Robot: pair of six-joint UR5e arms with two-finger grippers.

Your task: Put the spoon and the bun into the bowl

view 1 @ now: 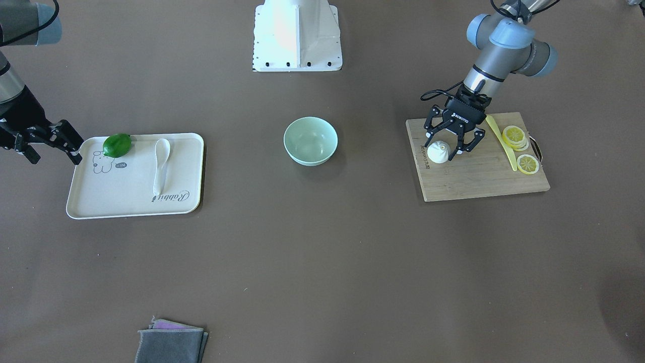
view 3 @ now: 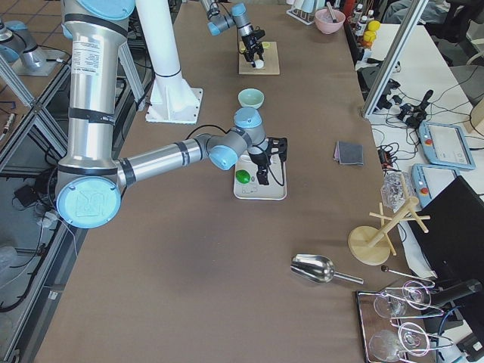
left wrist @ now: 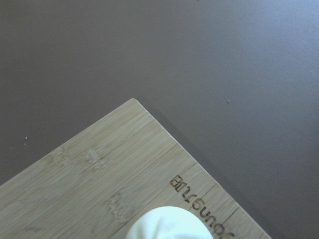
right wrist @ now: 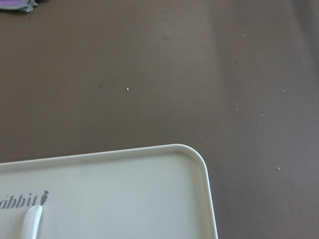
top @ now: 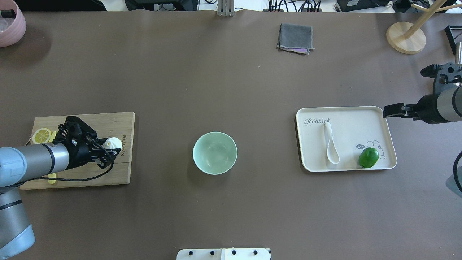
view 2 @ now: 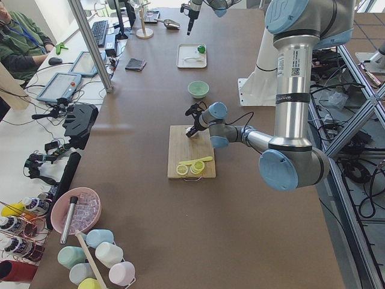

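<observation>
with left end effector (view 1: 444, 147) partly open over the bun (view 1: 438, 151) on the cutting board (view 1: 478, 181): lower squarely, close gently on its soft sides, avoid crushing the pleats, lift clear, carry to the bowl (view 1: 310, 140).

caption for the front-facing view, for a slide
Left end effector open at the bun on the board, right end effector open beside the tray holding the spoon, bowl empty between them.
</observation>
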